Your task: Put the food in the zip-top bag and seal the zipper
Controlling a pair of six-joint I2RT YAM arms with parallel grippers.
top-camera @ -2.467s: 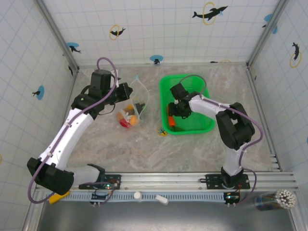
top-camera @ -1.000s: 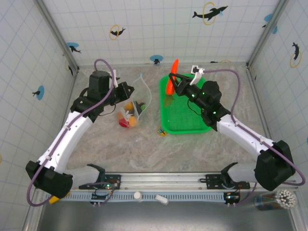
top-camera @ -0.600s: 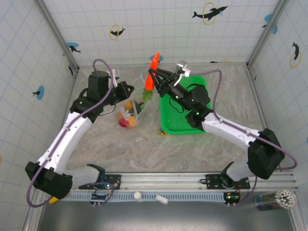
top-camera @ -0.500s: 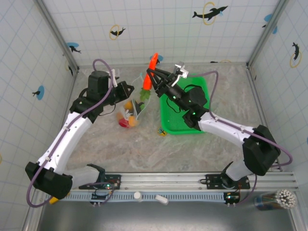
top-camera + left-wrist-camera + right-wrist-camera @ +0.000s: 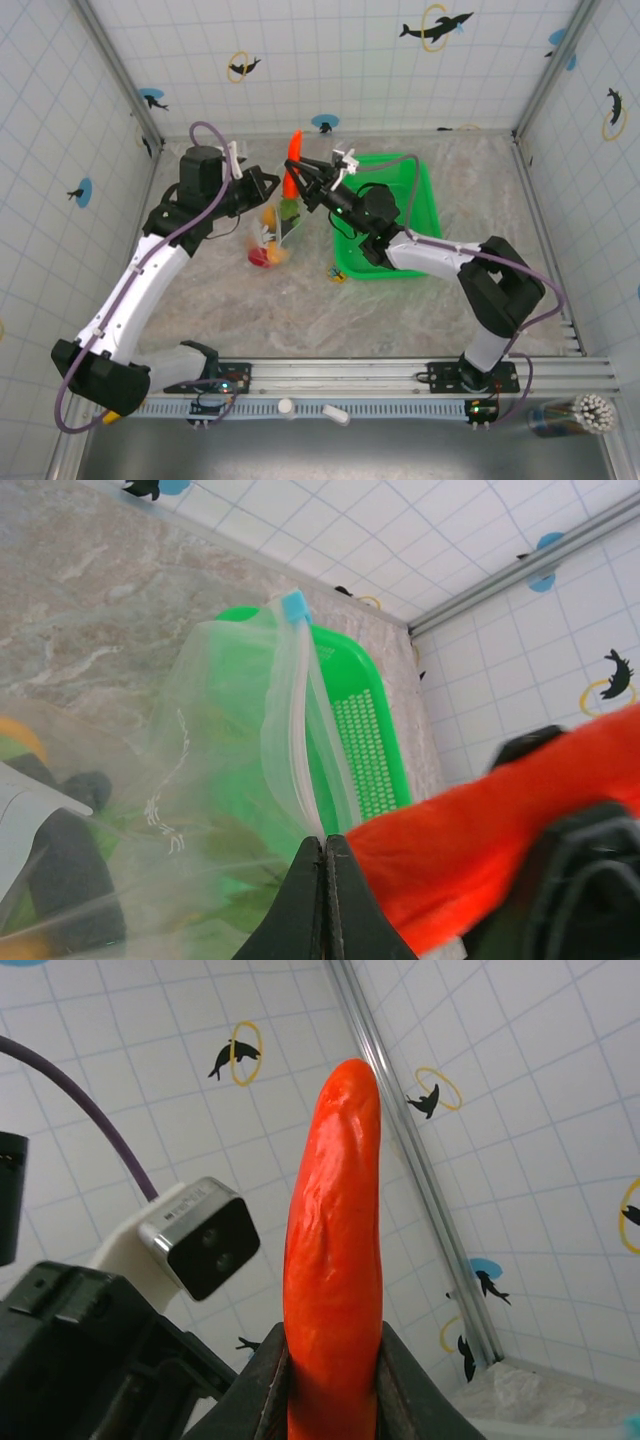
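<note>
marble tabletop (image 5: 300, 300); right end effector (image 5: 302, 180) pinches carrot (image 5: 335, 1210) at bag (image 5: 230, 780) mouth; left end effector (image 5: 322, 880) seemingly clamps zipper (image 5: 300, 720) edge.

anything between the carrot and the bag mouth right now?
Nothing visible. The right end effector holds the orange carrot right beside the zipper of the zip-top bag; the left end effector pinches that mouth edge.

Your left gripper (image 5: 322, 852) has its jaws pinched on the zipper (image 5: 298, 742) of the zip-top bag (image 5: 205, 760), which rises straight ahead. The orange carrot (image 5: 470, 825) sits just right of them, with the green basket (image 5: 368, 742) beyond.
</note>
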